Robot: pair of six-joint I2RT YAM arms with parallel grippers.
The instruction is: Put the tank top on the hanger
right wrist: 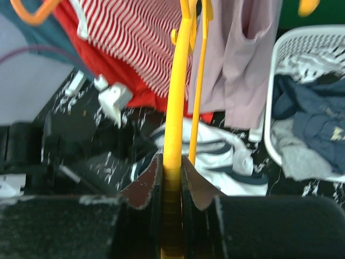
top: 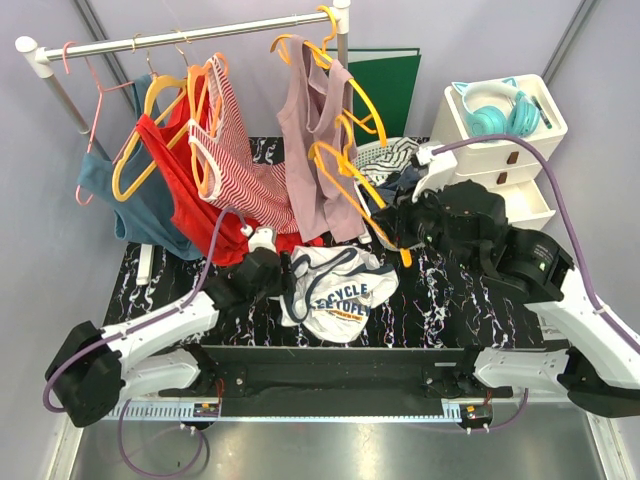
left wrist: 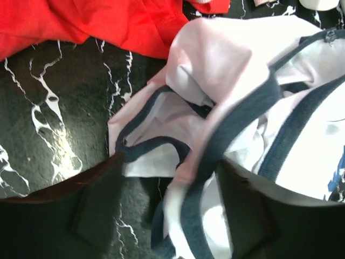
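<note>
The white tank top [top: 340, 285] with navy trim and printed lettering lies crumpled on the black marbled table [top: 450, 300], in front of the arms. My left gripper [top: 285, 278] sits at its left edge. In the left wrist view the gripper [left wrist: 172, 216] is open, with a navy-trimmed strap [left wrist: 226, 145] of the top running between its jaws. My right gripper [top: 385, 228] is shut on the orange-yellow hanger [top: 352, 180] and holds it above the table, behind and right of the top. The right wrist view shows the hanger bar [right wrist: 173, 108] clamped between the jaws [right wrist: 171, 162], with the top [right wrist: 215, 156] below.
A clothes rail [top: 200, 35] spans the back, hung with a red top [top: 190, 190], a striped top [top: 240, 150], a mauve tank top [top: 310, 130] and spare hangers. A white basket [top: 372, 152] of clothes, a white drawer unit [top: 500, 150] with teal headphones [top: 490, 110] stand back right.
</note>
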